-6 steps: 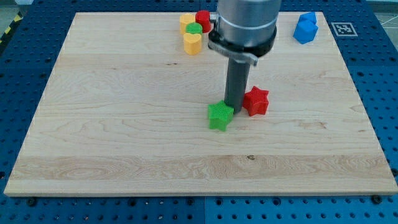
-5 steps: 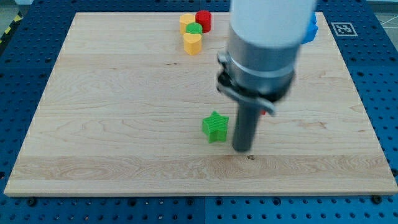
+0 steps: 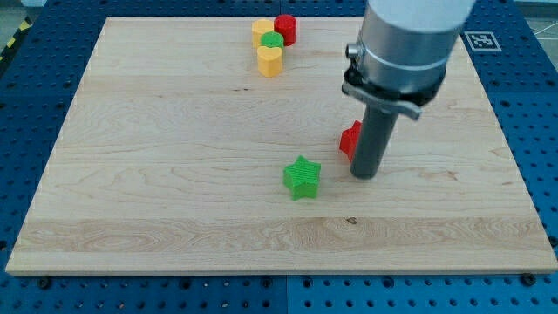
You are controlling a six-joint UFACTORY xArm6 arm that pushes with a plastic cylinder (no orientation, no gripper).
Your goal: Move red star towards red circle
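Observation:
The red star [image 3: 350, 140] lies right of the board's middle, mostly hidden behind my rod; only its left edge shows. My tip [image 3: 365, 174] rests on the board just below and to the right of it, close against it. The red circle [image 3: 285, 29] stands at the view's top, at the right end of a small cluster of blocks. The green star [image 3: 302, 177] lies to the left of my tip, apart from it.
Next to the red circle are a yellow block [image 3: 261, 30], a green round block [image 3: 273, 41] and a yellow heart [image 3: 269, 60]. The arm's body hides the top right of the wooden board [image 3: 157, 157]; the blue blocks seen there earlier are covered.
My tip swung from between the two stars down below them, then right and up to the red star's lower right. The green star shifted slightly left and down.

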